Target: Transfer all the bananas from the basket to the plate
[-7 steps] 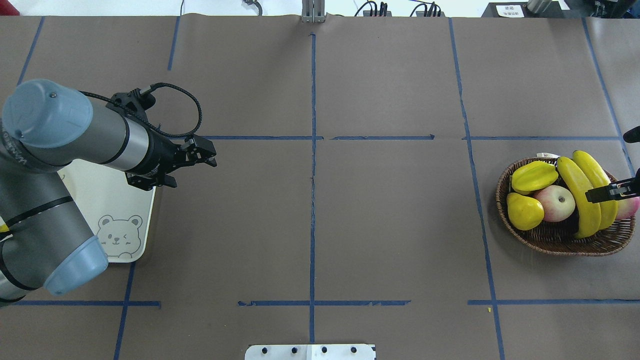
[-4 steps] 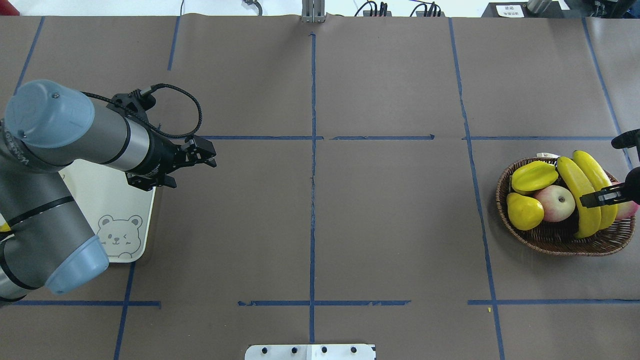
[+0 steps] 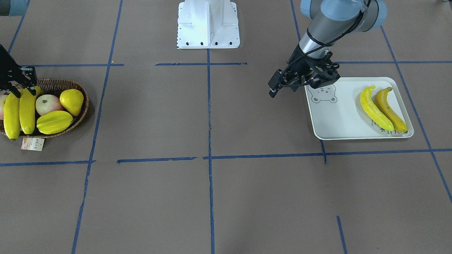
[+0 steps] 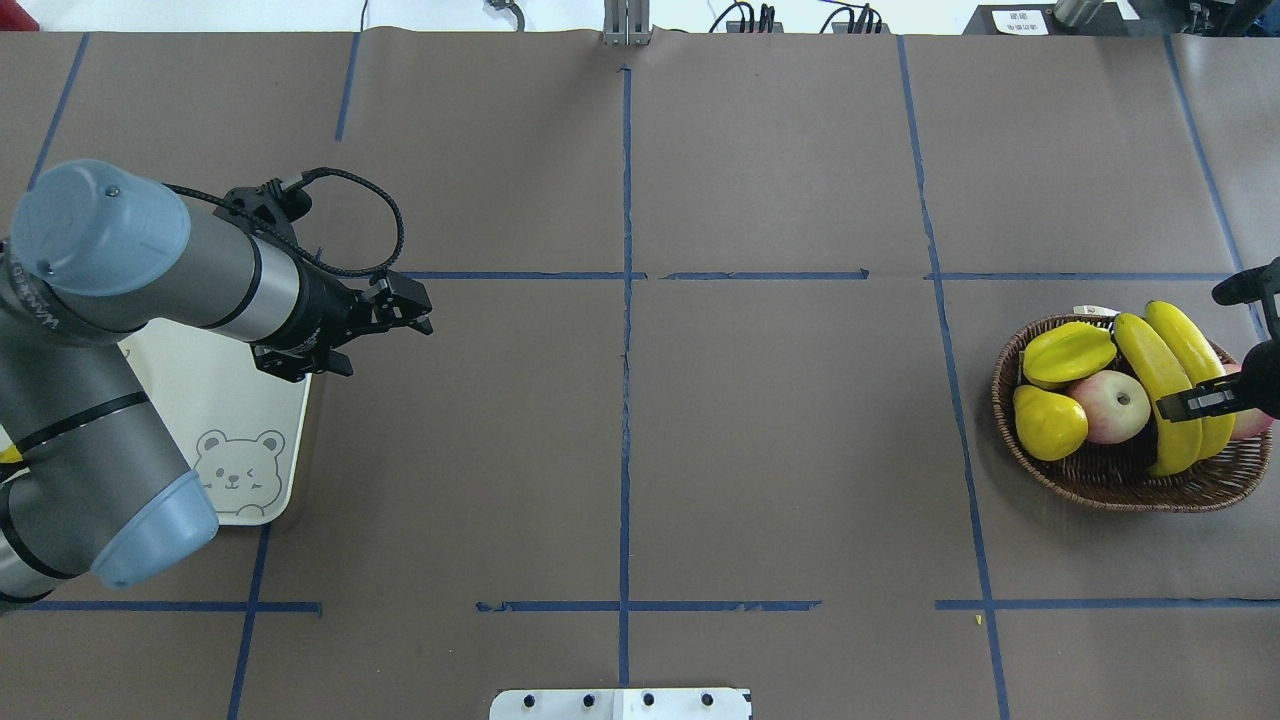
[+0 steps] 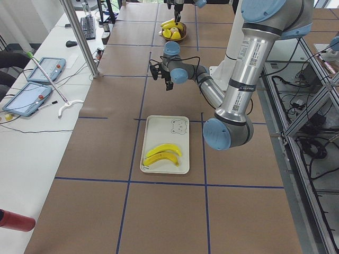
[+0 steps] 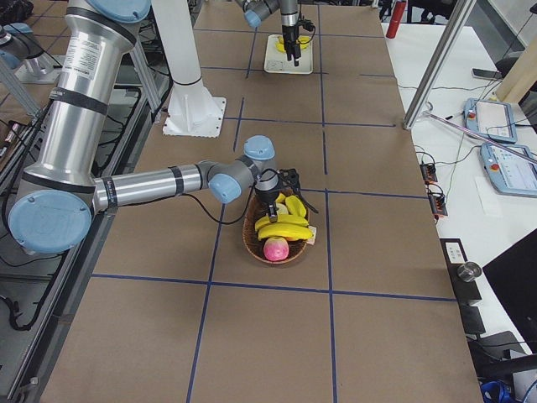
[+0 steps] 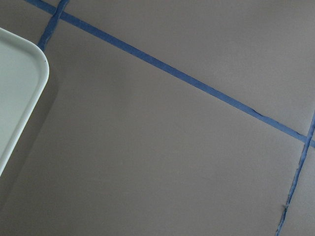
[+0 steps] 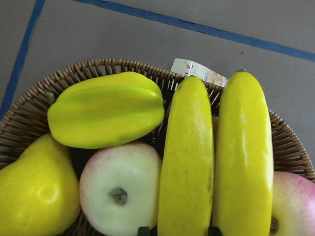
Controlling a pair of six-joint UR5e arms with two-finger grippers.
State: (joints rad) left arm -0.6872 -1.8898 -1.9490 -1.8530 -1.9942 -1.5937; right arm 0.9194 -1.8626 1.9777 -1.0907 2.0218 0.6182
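Note:
Two yellow bananas [image 4: 1145,355] [image 8: 189,157] lie side by side in the dark wicker basket [image 4: 1100,480] at the table's right. My right gripper [image 4: 1180,405] [image 3: 24,92] hangs partly closed just over them. In the right wrist view its fingertips [image 8: 143,230] straddle the inner banana near its lower end. Two more bananas [image 3: 375,108], one more orange, rest on the pale bear-print plate [image 3: 339,120] [image 4: 220,400] at the left. Beside the plate's inner edge my left gripper [image 4: 418,312] [image 3: 272,91] hovers over bare table, open and holding nothing.
The basket also holds a starfruit [image 4: 1068,352], a pear [image 4: 1048,422] and two apples [image 4: 1110,405]. A paper tag [image 3: 32,143] hangs off its rim. The white robot base [image 3: 208,24] sits at the table's near edge. Blue tape lines cross the brown table cover.
My right gripper has slid a little inward and toward the robot's side of the table over the bananas. The left arm has hardly moved, and the fruit has not shifted.

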